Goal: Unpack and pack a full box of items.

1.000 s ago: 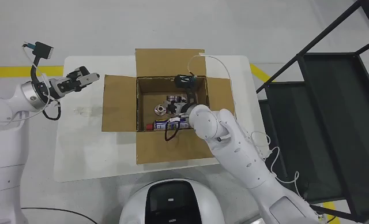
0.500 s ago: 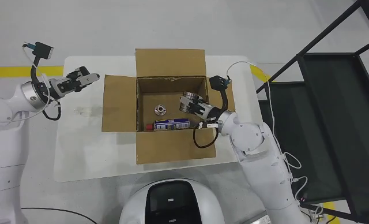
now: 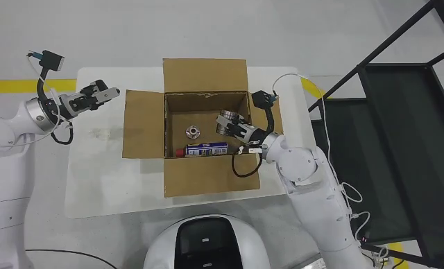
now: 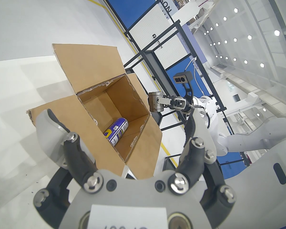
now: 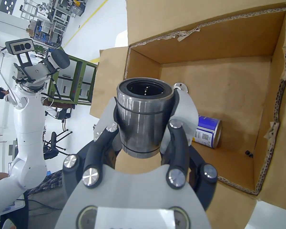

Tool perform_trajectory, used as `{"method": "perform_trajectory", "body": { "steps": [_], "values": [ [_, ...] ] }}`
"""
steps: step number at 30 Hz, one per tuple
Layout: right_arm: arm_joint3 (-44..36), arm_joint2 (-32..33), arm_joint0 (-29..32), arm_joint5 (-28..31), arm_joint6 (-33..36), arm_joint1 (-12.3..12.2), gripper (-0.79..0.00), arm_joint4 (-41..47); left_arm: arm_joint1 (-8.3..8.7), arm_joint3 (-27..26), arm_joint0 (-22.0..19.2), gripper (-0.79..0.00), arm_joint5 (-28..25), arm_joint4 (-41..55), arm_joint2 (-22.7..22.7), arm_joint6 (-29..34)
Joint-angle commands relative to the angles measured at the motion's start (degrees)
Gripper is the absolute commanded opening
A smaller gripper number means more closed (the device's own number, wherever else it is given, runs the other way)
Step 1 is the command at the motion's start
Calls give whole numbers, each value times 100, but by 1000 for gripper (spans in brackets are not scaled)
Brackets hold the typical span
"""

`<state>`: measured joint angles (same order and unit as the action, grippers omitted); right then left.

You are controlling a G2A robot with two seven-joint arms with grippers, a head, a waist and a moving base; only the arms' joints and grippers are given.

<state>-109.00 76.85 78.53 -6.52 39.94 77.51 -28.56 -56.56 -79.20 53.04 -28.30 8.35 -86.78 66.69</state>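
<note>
Since a second ago your right arm has come up out of the box, bringing the grey steel cylindrical sleeve (image 5: 143, 117) with it; over the last half second nothing has shifted. The right gripper (image 3: 234, 127) is clamped across the sleeve's sides, holding it above the right part of the opening. From the left wrist view you can see the sleeve (image 4: 155, 101) sits higher than the rim. The right wrist view adds that it is hollow, with a dark bore.

Below it, the brown cardboard box (image 3: 145, 123) stands with all four flaps folded out. On its floor lie a blue-and-white can (image 3: 206, 149) on its side and, close beside it, a small flanged metal fitting (image 3: 191, 132). The right wrist view also picks up a tiny black bit (image 5: 248, 153) in a corner of the floor.

Your left gripper (image 3: 105, 91) hangs over the table's left end, fingers spread with nothing between them.

The box rests on a white table (image 3: 277, 82). Around it you have grey floor with a yellow line (image 3: 21, 84), and a black metal rack (image 3: 388, 109) to the right.
</note>
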Motion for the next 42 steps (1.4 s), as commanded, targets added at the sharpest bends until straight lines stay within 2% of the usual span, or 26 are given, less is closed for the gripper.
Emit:
{"method": "perform_trajectory", "body": {
  "steps": [1,4,7,9,13,17,20,35,39,42],
  "values": [
    [22,163,78,385,-191,-22,-785,130,0,0,0,0,0,0,0,0],
    [74,679,367,952,-579,-74,-785,447,0,0,0,0,0,0,0,0],
    [69,1241,799,1496,-1302,-102,-785,856,0,0,0,0,0,0,0,0],
    [111,1511,1095,1742,-1725,-119,-785,785,0,0,0,0,0,0,0,0],
    [318,1850,1526,1997,-2365,-141,-785,525,0,0,0,0,0,0,0,0],
    [613,2075,1749,2123,-2710,-169,-785,186,0,0,0,0,0,0,0,0],
    [864,2172,1799,2222,-2887,-187,-785,-6,0,0,0,0,0,0,0,0],
    [867,2173,1795,2214,-2894,-187,-785,-9,0,0,0,0,0,0,0,0],
    [1150,2230,1572,2169,-3403,-224,-785,-1034,0,0,0,0,0,0,0,0],
    [1586,2182,1410,2508,-3885,-242,-785,-1512,0,0,0,0,0,0,0,0]
  ]
}}
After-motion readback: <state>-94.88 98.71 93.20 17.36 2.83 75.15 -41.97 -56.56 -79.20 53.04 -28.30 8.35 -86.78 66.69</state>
